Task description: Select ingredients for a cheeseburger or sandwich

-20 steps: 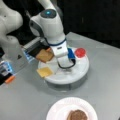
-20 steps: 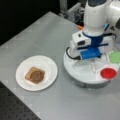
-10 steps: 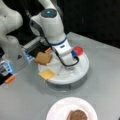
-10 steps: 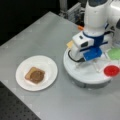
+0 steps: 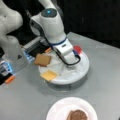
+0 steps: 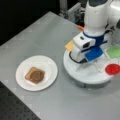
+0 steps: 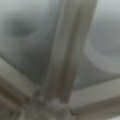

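My gripper [image 5: 68, 57] hangs low over the middle of the white divided tray [image 5: 82, 71]; its white body [image 6: 82, 49] hides the fingertips. In the tray lie a tan bread square [image 5: 42, 60], a yellow cheese square [image 5: 49, 75], a red disc [image 6: 112, 69] and green lettuce [image 6: 114, 52]. The cheese [image 6: 69, 46] sits just to a front view's left of the gripper. On the white paper plate [image 6: 48, 65] rests a bread square with the brown patty [image 6: 36, 75] on top. The wrist view shows only the tray's dividers [image 7: 65, 55] close up.
My arm's white base [image 5: 11, 37] stands at a front view's left, beside a blue and orange fixture [image 5: 8, 72]. Grey tabletop [image 6: 37, 32] surrounds the plate and tray. A perforated black strip [image 6: 12, 107] borders the table at a front view's bottom left.
The gripper has shifted only slightly over the tray's centre. The pieces in the tray have turned counterclockwise; those on the plate lie as before.
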You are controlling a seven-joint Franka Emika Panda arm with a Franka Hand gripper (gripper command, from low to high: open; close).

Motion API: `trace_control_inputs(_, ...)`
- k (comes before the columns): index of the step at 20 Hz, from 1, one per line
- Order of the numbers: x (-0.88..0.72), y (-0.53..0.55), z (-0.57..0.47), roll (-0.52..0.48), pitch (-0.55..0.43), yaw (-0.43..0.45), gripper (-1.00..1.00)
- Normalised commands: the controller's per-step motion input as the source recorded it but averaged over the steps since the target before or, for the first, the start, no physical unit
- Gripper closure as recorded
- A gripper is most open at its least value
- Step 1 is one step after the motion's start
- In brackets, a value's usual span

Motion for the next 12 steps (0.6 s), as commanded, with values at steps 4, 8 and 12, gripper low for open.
trace_control_inputs(4,0.08,-0.13,-0.32,0.047,-0.022,0.287,-1.00)
trace_control_inputs(8,0.08,-0.09,-0.32,0.025,-0.024,0.226,-1.00)
trace_control_inputs(12,0.08,-0.02,-0.31,0.009,-0.022,0.168,-1.00)
